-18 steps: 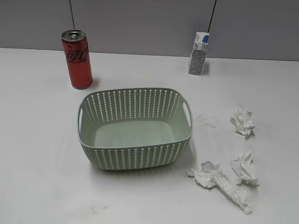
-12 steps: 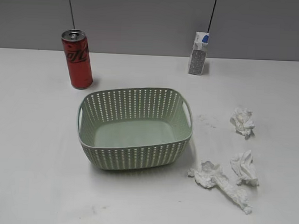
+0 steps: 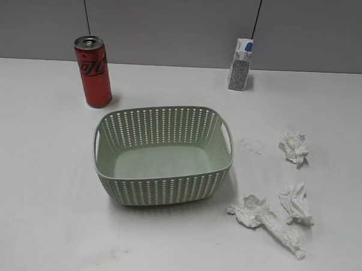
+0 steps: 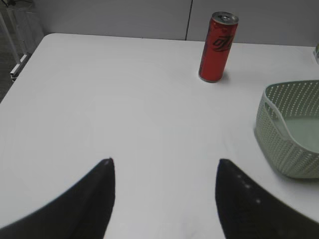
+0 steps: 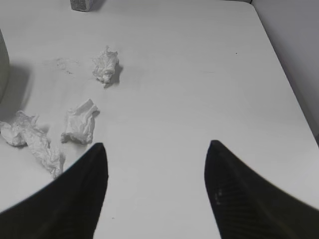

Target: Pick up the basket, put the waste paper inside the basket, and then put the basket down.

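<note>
1. Nothing has shifted since the earlier frames: basket (image 3: 163, 156), paper and can all sit exactly where they were.
2. Basket stands upright mid-counter (image 3: 40, 183), and it's holding nothing.
3. Three waste paper wads (image 3: 293, 146) (image 3: 296, 203) (image 3: 267, 219) lie right of it on the counter, the long twisted one nearest the basket.
4. Red can (image 3: 93, 71) stands behind the basket's left end, carton (image 3: 240, 65) at the far edge.
5. My left pincer (image 4: 164, 169) hangs spread wide, holding nothing, with the basket off to its right.
6. My right pincer (image 5: 155, 154) is wide too, the wads off to its left.

A white desk (image 3: 40, 183) fills the scene, faintly smudged. A plain grey wall (image 3: 174, 21) rises along its far edge, with two thin dark cables (image 3: 85, 11) hanging down it. Light is even and soft.
</note>
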Tool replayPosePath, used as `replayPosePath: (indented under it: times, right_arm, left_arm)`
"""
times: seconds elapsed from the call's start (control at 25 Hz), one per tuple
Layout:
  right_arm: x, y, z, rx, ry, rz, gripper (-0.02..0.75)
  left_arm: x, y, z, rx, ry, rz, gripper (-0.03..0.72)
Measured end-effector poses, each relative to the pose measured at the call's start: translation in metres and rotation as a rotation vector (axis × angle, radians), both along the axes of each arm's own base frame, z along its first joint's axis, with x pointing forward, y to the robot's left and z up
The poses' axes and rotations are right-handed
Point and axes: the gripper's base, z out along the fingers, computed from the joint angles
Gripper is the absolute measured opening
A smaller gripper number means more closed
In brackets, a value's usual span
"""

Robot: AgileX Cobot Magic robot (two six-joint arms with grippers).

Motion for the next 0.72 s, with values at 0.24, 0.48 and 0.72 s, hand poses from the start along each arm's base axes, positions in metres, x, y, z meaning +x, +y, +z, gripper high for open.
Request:
replayPosePath:
  times: [0.24, 0.48, 0.72]
  right_arm:
    - [0.000, 0.000, 0.000, 0.000, 0.000, 0.000, 0.467]
    - [0.000, 0.000, 0.000, 0.000, 0.000, 0.000, 0.467]
    - [0.000, 0.000, 0.000, 0.001, 0.000, 0.000, 0.467]
  left_arm:
    - [0.020, -0.006, 0.012, -0.054, 0.028, -0.028, 0.480]
    - [0.069, -0.012, 0.016, -0.095, 0.108, -0.031, 0.480]
    - [0.118, -0.022, 0.003, -0.142, 0.265, -0.066, 0.480]
